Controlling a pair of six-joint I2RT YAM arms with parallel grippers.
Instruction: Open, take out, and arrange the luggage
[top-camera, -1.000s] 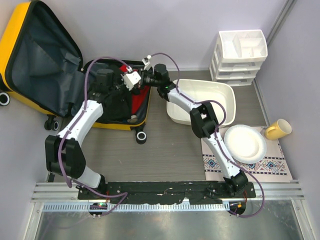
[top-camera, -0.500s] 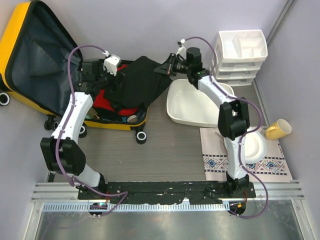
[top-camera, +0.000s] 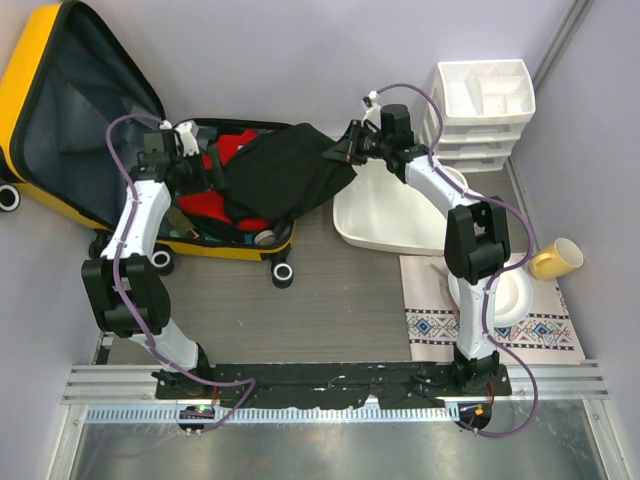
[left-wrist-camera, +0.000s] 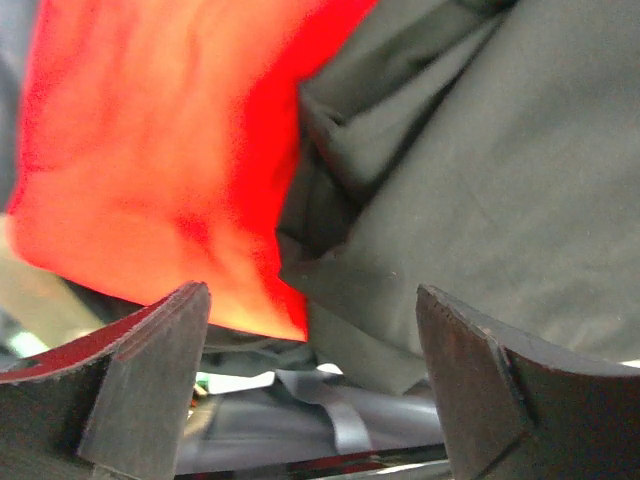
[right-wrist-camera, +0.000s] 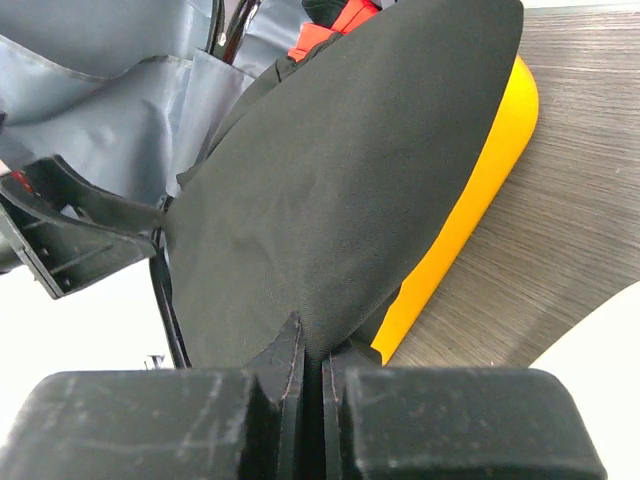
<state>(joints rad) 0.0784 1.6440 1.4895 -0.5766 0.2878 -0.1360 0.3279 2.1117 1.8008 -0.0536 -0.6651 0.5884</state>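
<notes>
Where it overhangs yellow luggage (top-camera: 22, 85), black cloth (top-camera: 280, 175) tapers.

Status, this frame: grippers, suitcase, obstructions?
Left gripper open above red cloth. Right gripper shut on black garment, stretched out of open suitcase. Nothing seen blocking.

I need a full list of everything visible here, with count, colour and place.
luggage: one, yellow, grey lining, open, far left.
black garment: one, black, stretched from luggage to right claw.
red garment: one, red, inside luggage.
basin: one, white, right of luggage.
drawer organizer: one, white, far right.
mat: one, patterned, near right.
plate: one, white, on mat.
mug: one, yellow, right of plate.
table: one, grey, under everything.
left claw: one, black, open, over the clothes.
right claw: one, black, shut on black garment.
</notes>
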